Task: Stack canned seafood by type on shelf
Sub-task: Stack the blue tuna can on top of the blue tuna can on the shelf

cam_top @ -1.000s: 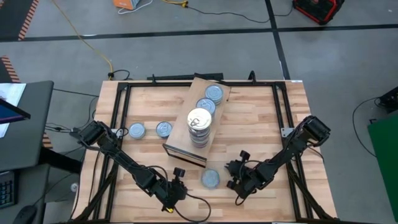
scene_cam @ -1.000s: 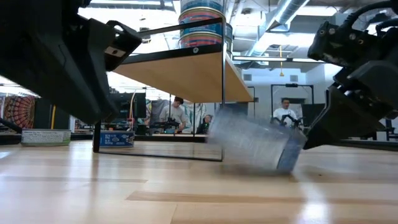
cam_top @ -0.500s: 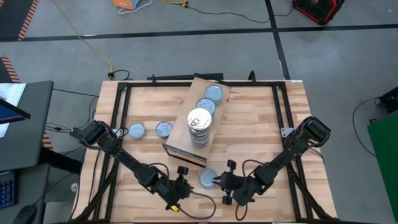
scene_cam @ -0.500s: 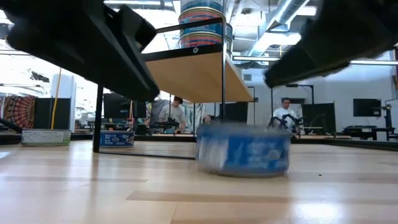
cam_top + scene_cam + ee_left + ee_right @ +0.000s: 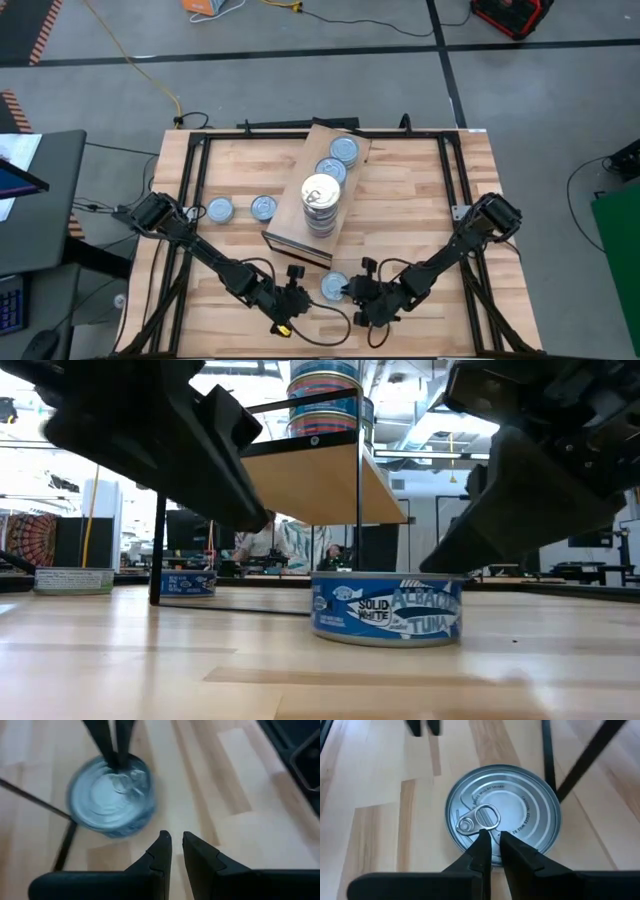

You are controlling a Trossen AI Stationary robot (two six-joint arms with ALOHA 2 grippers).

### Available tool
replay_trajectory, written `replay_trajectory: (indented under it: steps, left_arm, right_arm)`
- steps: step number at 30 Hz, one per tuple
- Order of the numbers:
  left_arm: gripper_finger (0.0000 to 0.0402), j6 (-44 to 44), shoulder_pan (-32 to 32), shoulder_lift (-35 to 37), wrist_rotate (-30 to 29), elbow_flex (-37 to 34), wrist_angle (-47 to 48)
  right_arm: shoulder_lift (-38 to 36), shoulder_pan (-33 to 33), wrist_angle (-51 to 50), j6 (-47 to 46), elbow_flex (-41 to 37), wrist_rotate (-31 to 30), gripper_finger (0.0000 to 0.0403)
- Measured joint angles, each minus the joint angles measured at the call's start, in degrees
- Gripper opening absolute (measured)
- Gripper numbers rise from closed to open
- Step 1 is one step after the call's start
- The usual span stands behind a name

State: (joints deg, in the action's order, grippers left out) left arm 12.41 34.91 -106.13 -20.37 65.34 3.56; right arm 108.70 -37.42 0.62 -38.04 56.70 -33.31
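Flanking one lone tin [image 5: 334, 288]: left tool [image 5: 303, 297] closed, right tool [image 5: 352, 292] part open, both empty; two tins [image 5: 220, 210] aside.

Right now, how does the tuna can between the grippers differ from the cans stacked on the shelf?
The tuna can sits alone, flat on the tabletop in front of the shelf; the stacked cans stand piled in a column on the raised board. The lone can shows a silver pull-tab lid, the stack's top a pale one. Both are flat round tins.

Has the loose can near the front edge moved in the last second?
Yes. The can slid slightly left, toward the left gripper, and now sits flat below the shelf's front corner.
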Motion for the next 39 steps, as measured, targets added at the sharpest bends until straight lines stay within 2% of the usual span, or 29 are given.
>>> replay_trajectory:
  steps: [5, 15, 21, 26, 31, 35, 39]
  left_arm:
    - [0.0045, -4.5, -0.1, 0.0, 2.2, 0.0, -0.5]
    - [0.0045, -4.5, -0.1, 0.0, 2.2, 0.0, -0.5]
    - [0.0045, -4.5, -0.1, 0.0, 2.1, 0.5, -0.4]
    - [0.0045, -5.1, -0.1, 0.0, 2.1, 1.3, -0.4]
    - [0.0045, -5.1, -0.1, 0.0, 2.1, 1.3, 0.1]
    - [0.0045, -5.1, -0.1, 0.0, 2.1, 1.3, 0.1]
    - [0.0045, -5.1, -0.1, 0.0, 2.1, 1.3, 0.0]
  right_arm:
    - [-0.1, -0.9, -3.4, -3.9, 0.1, -0.4, 0.0079]
    - [-0.7, -3.7, -10.8, -8.5, 0.1, -4.2, 0.0079]
    - [-5.2, -4.4, -17.2, -7.2, -0.3, -4.9, 0.0079]
    - [-9.0, -4.4, -24.5, -9.9, -0.3, -5.2, 0.0079]
    - [-10.5, -3.7, -25.6, -12.3, -0.2, -4.9, 0.0080]
    - [-10.3, -1.6, -25.6, -14.9, -0.2, -1.0, 0.0097]
    - [-10.1, 0.3, -25.5, -16.0, -0.2, 1.2, 0.0144]
